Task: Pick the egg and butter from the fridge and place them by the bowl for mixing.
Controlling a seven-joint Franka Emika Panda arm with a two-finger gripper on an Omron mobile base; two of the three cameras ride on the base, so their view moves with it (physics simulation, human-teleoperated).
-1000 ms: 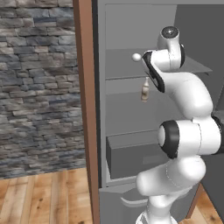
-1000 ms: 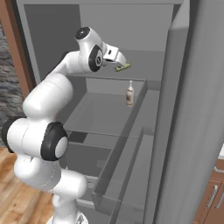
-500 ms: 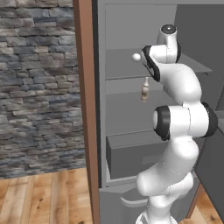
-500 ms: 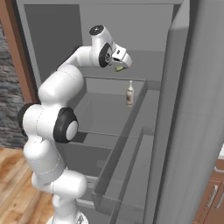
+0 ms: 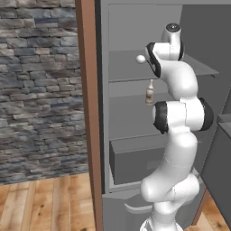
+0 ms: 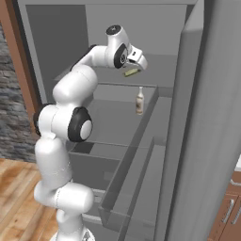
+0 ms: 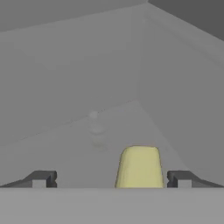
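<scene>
Two items to fetch, and we judge neither is in hand yet: the task looks to be at its first approach. Our tool stands wide, nothing between the fingers, inside the fridge at the upper shelf.

Nearest, just ahead of the tool and right of its centre line, a pale yellow block lies on the shelf; we take it for the butter, though its near end is cut off at the frame bottom. The right base view shows it just under the tool.

Farther ahead and slightly left, a faint pale shape, too washed out to name.

The egg sits on the same shelf, off to the tool's side, apart from it, seen from the left base view.

Below the tool, a small bottle stands upright on the next shelf.

Remaining, in our judgement: both grasps, both carries, both placements. We cannot place the bowl from these frames.
</scene>
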